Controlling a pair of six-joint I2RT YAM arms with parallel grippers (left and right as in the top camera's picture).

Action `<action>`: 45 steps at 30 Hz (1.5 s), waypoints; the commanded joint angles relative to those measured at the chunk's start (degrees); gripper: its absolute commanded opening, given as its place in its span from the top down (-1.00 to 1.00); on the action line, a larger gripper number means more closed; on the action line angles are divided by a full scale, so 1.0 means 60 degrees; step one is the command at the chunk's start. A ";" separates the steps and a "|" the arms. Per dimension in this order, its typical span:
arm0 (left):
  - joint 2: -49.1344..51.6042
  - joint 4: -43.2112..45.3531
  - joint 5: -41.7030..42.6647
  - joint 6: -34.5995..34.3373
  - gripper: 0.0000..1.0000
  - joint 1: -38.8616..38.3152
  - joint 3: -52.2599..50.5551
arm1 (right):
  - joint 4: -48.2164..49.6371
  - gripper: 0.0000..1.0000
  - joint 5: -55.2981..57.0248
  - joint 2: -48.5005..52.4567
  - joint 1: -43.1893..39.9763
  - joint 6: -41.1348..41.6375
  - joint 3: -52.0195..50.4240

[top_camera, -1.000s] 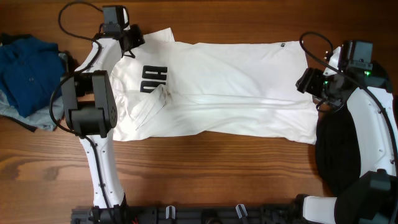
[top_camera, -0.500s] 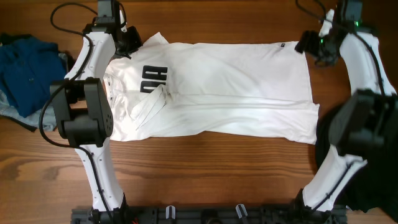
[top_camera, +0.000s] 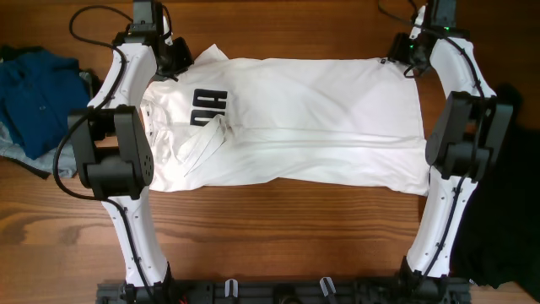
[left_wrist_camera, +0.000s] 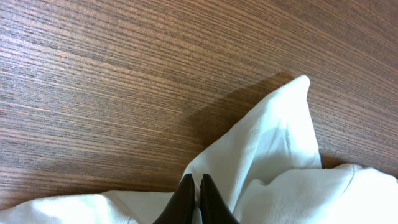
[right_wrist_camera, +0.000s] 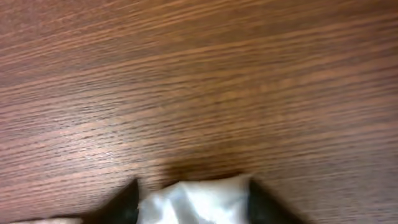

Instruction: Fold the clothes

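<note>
The white T-shirt (top_camera: 295, 127) lies spread flat across the middle of the wooden worktop (top_camera: 295, 228), wrinkled. Its black lettering (top_camera: 209, 107) faces up towards the left end. The left gripper (top_camera: 173, 57) sits at the shirt's far-left corner. In the left wrist view its jaws are pressed together with white fabric at their tips, and a peaked fold of cloth rises just beside them. The right gripper (top_camera: 405, 59) sits at the shirt's far-right corner. In the right wrist view its jaws stand wide apart, with a bunched corner of white cloth between the two fingers (right_wrist_camera: 127, 199) and not clamped. A blue garment (top_camera: 38, 93) lies crumpled at the left edge of the worktop, apart from the shirt. A black garment (top_camera: 515, 186) lies at the right edge, behind the right arm.
</note>
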 commanded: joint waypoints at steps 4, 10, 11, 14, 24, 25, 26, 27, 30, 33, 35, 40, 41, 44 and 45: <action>-0.0186 0.0127 0.0113 -0.0084 0.92 0.0022 0.0062 | -0.0463 0.91 0.1049 0.0426 0.0011 0.0925 0.0044; -0.1184 0.0073 0.0557 -0.0087 0.92 0.0248 0.0062 | -0.1198 0.92 0.1198 -0.1045 -0.0244 0.1621 0.0044; -0.1370 -0.0066 0.0725 -0.0087 0.92 0.0259 0.0062 | -0.1501 0.91 0.1333 -0.1311 -0.0244 0.1625 0.0044; -0.2007 -0.0998 0.0761 -0.0080 0.92 0.0266 0.0062 | -0.2441 0.92 0.1792 -0.2113 -0.0248 0.1767 0.0044; -0.2583 -0.5708 0.0168 -0.0044 0.92 0.0550 0.0062 | -0.7344 0.92 0.2787 -0.2998 -0.0630 0.1825 0.0044; -0.2583 -0.6098 0.0127 -0.0004 0.92 0.0568 0.0062 | -0.7836 0.92 0.2761 -0.2998 -0.0692 0.1563 0.0040; -0.2583 -0.6375 0.0102 0.0051 0.92 0.0568 0.0058 | -0.8105 0.92 0.2696 -0.2998 -0.0699 0.1286 0.0040; -0.2579 -0.6594 0.0102 0.0146 0.92 0.0565 0.0029 | -0.8375 0.91 0.2667 -0.2998 -0.0699 0.1100 0.0040; -0.2579 -0.7125 -0.0178 0.0204 0.92 0.0568 -0.0444 | -0.9023 0.91 0.2313 -0.2998 -0.0699 0.0882 -0.0229; -0.2579 -0.7191 -0.0219 0.0208 0.92 0.0568 -0.1239 | -0.9096 0.91 0.2208 -0.2998 -0.0699 0.0801 -0.0823; -0.2579 -0.7147 -0.0226 0.0211 0.92 0.0568 -0.1708 | -0.9092 0.91 0.2215 -0.2998 -0.0699 0.0798 -0.1413; -0.2579 -0.7271 -0.0466 0.0240 0.92 0.0568 -0.2022 | -0.8732 0.91 0.2218 -0.2998 -0.0699 0.0758 -0.2557; -0.2579 -0.7377 -0.0619 0.0237 0.92 0.0568 -0.2022 | -0.8776 0.91 0.2218 -0.2998 -0.0699 0.0703 -0.2626; -0.2579 -0.7508 -0.0933 0.0237 0.88 0.0568 -0.2022 | -0.9125 0.87 0.2412 -0.2998 -0.0699 0.0583 -0.2659; -0.2575 -0.7479 -0.0929 0.0233 0.48 0.0568 -0.2022 | -0.9122 0.58 0.2543 -0.2998 -0.0699 0.0586 -0.2667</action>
